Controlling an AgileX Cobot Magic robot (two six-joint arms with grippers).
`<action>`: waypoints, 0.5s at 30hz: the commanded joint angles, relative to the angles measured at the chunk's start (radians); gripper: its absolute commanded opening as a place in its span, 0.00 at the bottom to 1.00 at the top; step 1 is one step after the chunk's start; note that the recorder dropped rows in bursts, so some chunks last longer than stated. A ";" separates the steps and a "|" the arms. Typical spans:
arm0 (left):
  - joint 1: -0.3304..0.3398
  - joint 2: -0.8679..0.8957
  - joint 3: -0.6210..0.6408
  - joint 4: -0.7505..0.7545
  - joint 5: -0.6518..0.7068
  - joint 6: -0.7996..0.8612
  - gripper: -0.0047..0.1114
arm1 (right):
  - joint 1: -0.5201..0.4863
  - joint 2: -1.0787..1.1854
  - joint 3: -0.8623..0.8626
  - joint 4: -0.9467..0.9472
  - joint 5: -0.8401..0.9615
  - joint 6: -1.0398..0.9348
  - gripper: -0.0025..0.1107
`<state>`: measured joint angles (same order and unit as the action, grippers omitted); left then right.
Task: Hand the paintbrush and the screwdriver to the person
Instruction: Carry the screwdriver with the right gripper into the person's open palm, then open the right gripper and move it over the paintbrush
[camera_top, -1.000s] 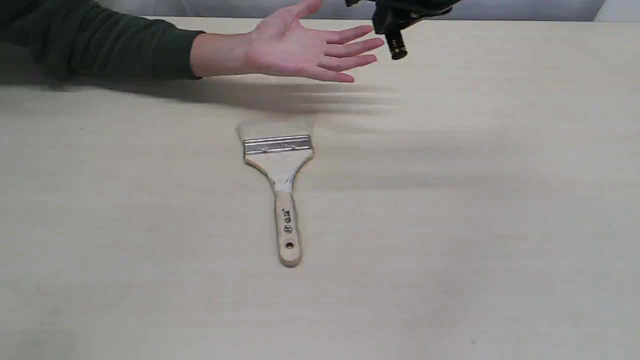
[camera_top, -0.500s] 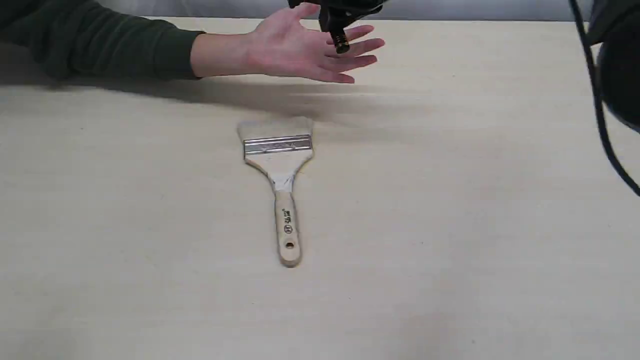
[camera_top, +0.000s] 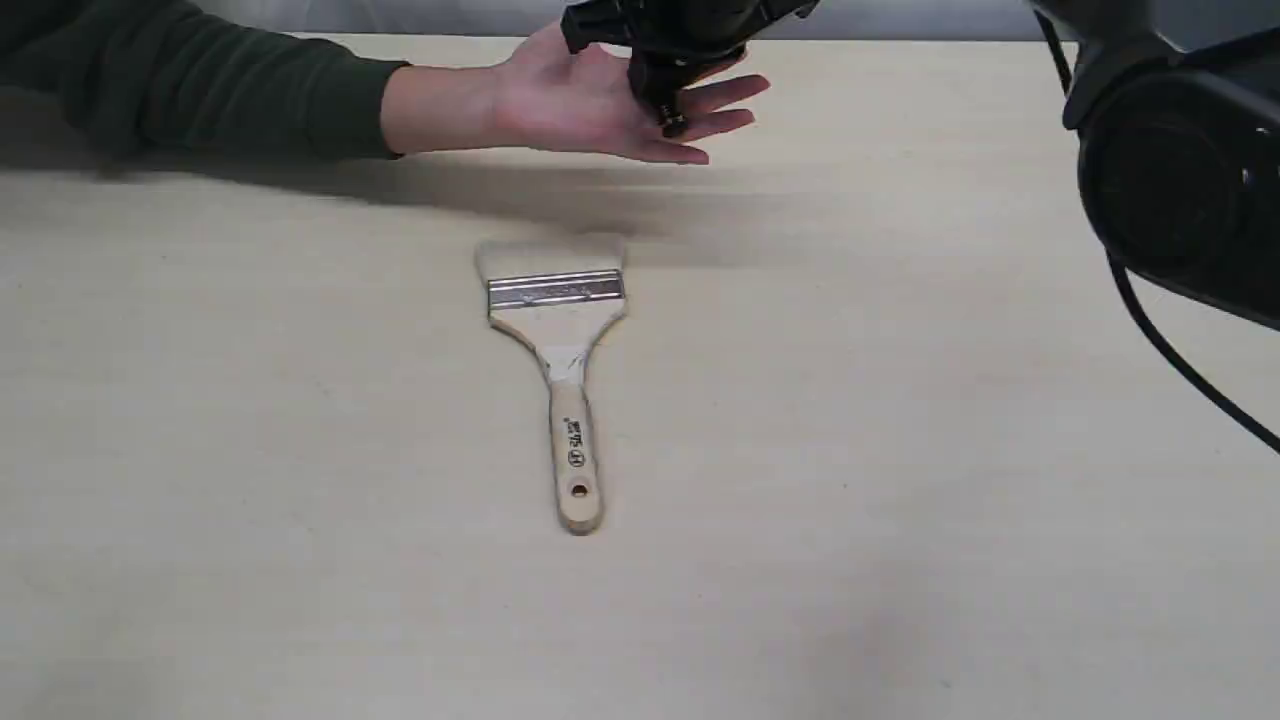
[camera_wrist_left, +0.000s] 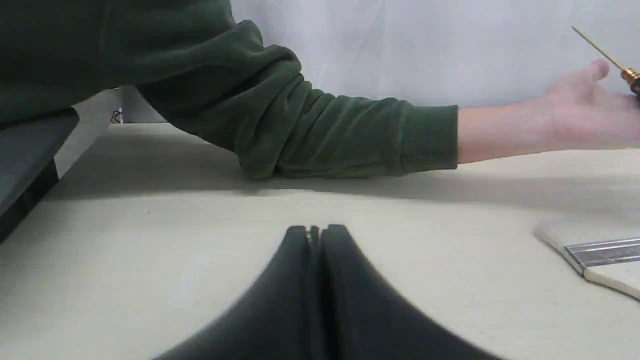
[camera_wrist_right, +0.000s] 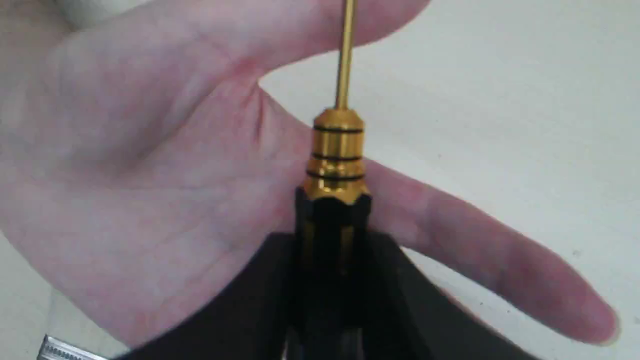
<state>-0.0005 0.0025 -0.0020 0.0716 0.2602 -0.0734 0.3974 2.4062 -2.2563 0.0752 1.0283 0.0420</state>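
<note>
Two handovers are due and the first is on: the right hand pinches the screwdriver by its handle just over the open palm of the person, so letting go should come next (the paintbrush lies on the desk, well apart from that hand; the left hand is pressed together).

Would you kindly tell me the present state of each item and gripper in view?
person's hand, open, palm up.
right gripper, shut on the screwdriver, over the hand.
screwdriver, gripped by its black handle, shaft free.
paintbrush, lying flat on the table, untouched.
left gripper, shut, empty.
</note>
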 joint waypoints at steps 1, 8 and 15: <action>-0.005 -0.002 0.002 -0.004 -0.008 -0.002 0.04 | 0.001 -0.002 -0.022 -0.006 -0.002 0.008 0.30; -0.005 -0.002 0.002 -0.004 -0.008 -0.002 0.04 | 0.001 -0.013 -0.035 -0.006 -0.008 0.057 0.54; -0.005 -0.002 0.002 -0.002 -0.012 -0.002 0.04 | 0.001 -0.081 -0.035 -0.006 0.021 0.011 0.53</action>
<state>-0.0005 0.0025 -0.0020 0.0716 0.2602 -0.0734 0.3974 2.3624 -2.2869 0.0752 1.0384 0.0763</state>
